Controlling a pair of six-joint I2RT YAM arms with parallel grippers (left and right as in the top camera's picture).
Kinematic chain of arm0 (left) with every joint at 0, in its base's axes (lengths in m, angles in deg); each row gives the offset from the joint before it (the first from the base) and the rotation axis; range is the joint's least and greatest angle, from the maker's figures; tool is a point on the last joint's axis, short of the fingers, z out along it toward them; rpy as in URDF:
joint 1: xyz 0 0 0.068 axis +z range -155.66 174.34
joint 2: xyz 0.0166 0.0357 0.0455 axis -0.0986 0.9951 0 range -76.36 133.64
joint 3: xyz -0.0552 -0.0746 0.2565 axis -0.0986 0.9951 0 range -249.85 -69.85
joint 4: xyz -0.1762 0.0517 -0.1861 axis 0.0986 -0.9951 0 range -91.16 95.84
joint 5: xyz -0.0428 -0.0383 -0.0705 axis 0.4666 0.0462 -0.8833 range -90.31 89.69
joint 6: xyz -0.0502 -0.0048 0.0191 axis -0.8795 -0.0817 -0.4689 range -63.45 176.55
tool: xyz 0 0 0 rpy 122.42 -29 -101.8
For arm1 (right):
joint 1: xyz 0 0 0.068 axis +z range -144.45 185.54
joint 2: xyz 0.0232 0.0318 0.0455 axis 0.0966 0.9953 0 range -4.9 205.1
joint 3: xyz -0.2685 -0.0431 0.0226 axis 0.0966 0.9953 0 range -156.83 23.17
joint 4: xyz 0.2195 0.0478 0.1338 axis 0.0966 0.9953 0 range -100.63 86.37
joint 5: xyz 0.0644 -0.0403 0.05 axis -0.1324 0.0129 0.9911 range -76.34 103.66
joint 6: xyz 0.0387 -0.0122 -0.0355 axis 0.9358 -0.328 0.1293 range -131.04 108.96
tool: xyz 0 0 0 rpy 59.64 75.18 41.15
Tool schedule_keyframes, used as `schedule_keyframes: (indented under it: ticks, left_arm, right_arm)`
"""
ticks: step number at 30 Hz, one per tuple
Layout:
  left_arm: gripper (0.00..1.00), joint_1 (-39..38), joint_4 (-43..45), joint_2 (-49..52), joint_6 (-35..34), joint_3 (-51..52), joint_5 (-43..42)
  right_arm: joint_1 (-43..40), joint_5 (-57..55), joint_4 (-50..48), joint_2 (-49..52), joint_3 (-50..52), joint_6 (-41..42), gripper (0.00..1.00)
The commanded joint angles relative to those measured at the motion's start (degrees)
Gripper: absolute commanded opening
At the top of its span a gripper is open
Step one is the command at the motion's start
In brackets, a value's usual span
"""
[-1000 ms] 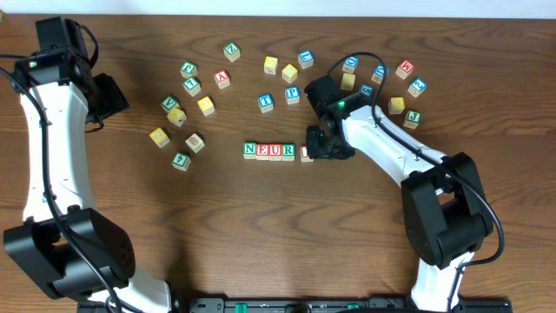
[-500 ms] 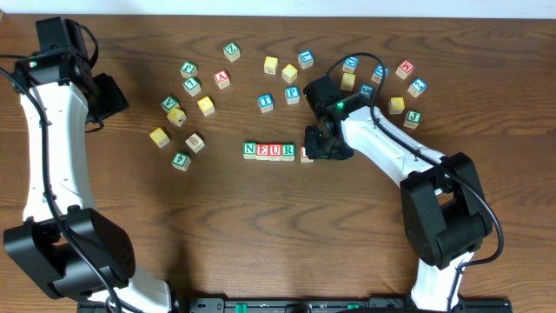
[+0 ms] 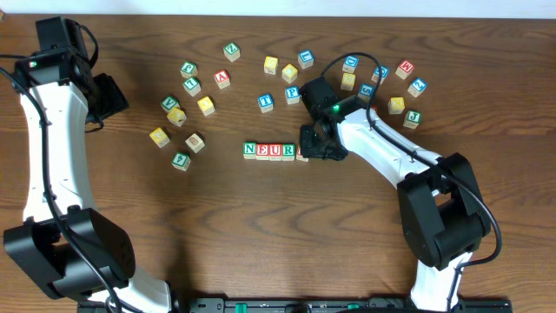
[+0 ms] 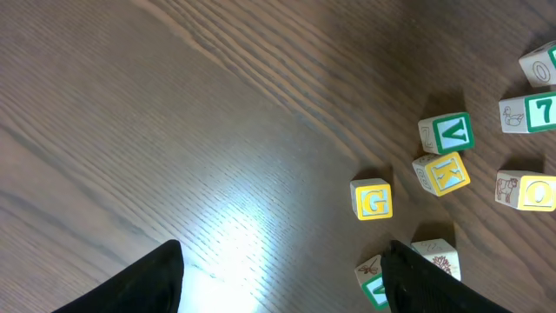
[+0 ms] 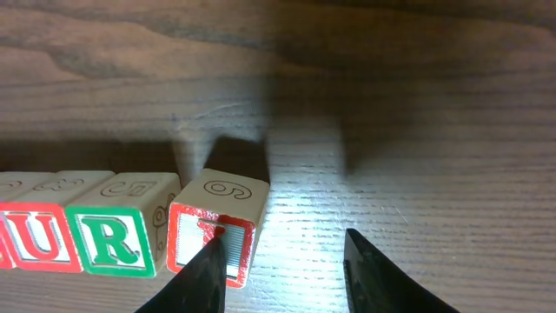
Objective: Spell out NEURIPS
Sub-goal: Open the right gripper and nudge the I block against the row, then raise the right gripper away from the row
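Note:
A row of cubes N (image 3: 250, 149), E (image 3: 263, 150), U (image 3: 276, 150), R (image 3: 288, 151) lies at the table's middle. A red-framed cube (image 3: 302, 154) sits at the row's right end against R, half hidden by my right gripper (image 3: 318, 143). In the right wrist view the red-framed cube (image 5: 213, 230) stands beside R (image 5: 109, 242). My right gripper (image 5: 287, 278) is open; its left finger (image 5: 207, 276) overlaps the cube's front face and nothing lies between the fingers. My left gripper (image 3: 109, 96) is open and empty at the far left, also in its wrist view (image 4: 278, 287).
Several loose letter cubes lie scattered across the back, among them a blue-framed one (image 3: 293, 94) and yellow ones (image 3: 271, 64). The left wrist view shows yellow G (image 4: 373, 199), green V (image 4: 447, 133) and yellow K (image 4: 443, 173).
My right gripper has shifted left, and the red-framed cube has slid left with it, closing the gap to R. The left arm has not moved.

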Motion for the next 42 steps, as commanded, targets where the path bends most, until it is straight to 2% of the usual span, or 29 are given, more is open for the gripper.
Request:
schedule_keyframes:
  ticks: [1,5,12,21,42]
  left_arm:
    - [0.72,0.1,-0.3,0.2,0.1,-0.6,0.7]
    - [0.72,0.1,-0.3,0.2,0.1,-0.6,0.7]
    - [0.72,0.1,-0.3,0.2,0.1,-0.6,0.7]
    - [0.72,0.1,-0.3,0.2,0.1,-0.6,0.7]
    - [0.72,0.1,-0.3,0.2,0.1,-0.6,0.7]
  right_arm:
    - [0.6,-0.5,-0.5,0.7,0.8,0.9,0.4]
    - [1.0,-0.5,-0.8,0.7,0.8,0.9,0.4]
    - [0.9,0.3,-0.7,0.0,0.3,-3.8,0.36]
    - [-1.7,0.7,-0.9,-6.7,0.3,-5.8,0.43]
    - [-2.2,0.6,-7.9,-0.6,0.3,-5.8,0.4]
